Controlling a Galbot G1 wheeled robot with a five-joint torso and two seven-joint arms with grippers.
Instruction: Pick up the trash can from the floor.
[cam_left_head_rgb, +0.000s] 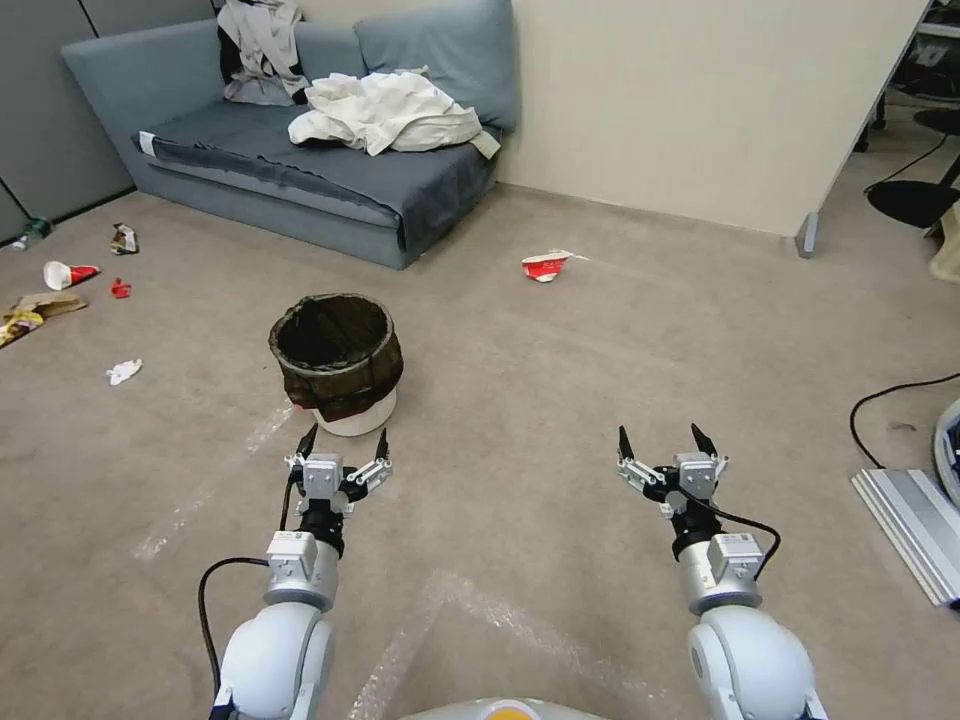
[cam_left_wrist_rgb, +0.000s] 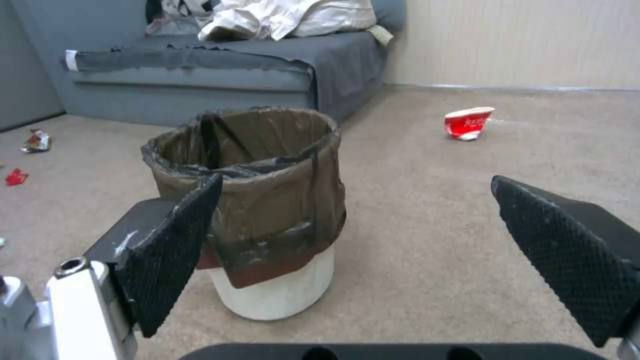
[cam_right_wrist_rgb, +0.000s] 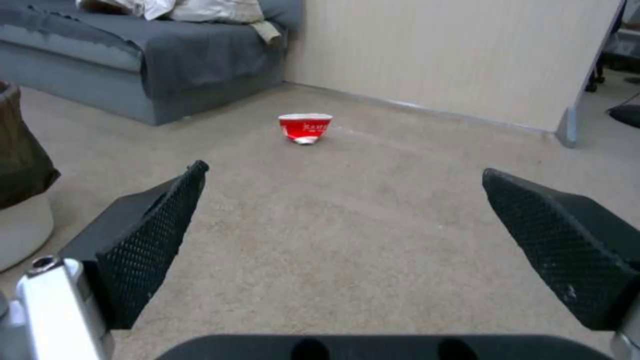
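Floor (cam_left_head_rgb: 560, 380): beige carpet, crossed by shiny tape marks. Sofa (cam_left_head_rgb: 300, 170): grey, far beyond both grippers, with crumpled cloth piled on it. Trash can (cam_left_head_rgb: 338, 362): white, upright on the floor just ahead of the left gripper (cam_left_head_rgb: 340, 442), apart from it; a dark bag is folded over the rim, and nothing can be made out inside. Left gripper: jaws spread wide, nothing held. Right gripper (cam_left_head_rgb: 668, 442): jaws likewise spread, empty, well to the can's side. Crushed red cup (cam_left_head_rgb: 545, 266): farther out. For a sound grasp, the near rim is probably best straddled by the left jaws, wall and bag pinched together, since loose bag film alone may slip.
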